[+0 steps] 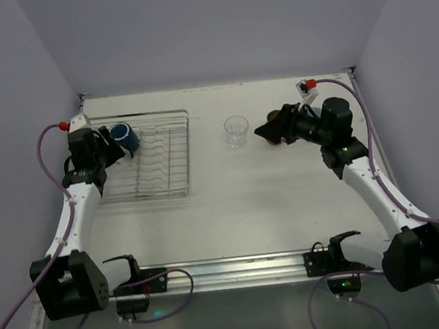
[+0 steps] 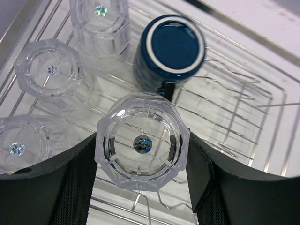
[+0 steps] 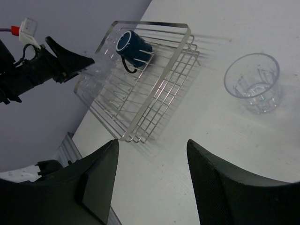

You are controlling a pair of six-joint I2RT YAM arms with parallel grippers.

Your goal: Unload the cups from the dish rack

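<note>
The silver wire dish rack [image 1: 164,158] stands at the left. My left gripper [image 1: 112,147] is over its left end. In the left wrist view the gripper [image 2: 141,157] is shut on an upside-down clear tumbler [image 2: 142,140], one finger [image 2: 77,180] on each side. Around it in the rack [image 2: 243,117] are three more upside-down clear tumblers [image 2: 49,72] and the dark blue mug [image 2: 171,49], which also shows from above [image 1: 122,135]. One clear cup [image 1: 236,130] stands upright on the table. My right gripper [image 1: 269,132] is open and empty just right of it, also in its wrist view [image 3: 152,145].
A brownish object [image 1: 276,114] shows partly behind the right gripper; I cannot tell what it is. In the right wrist view the rack [image 3: 154,89], the mug [image 3: 133,47] and the clear cup [image 3: 253,82] lie ahead. Walls enclose the table on three sides.
</note>
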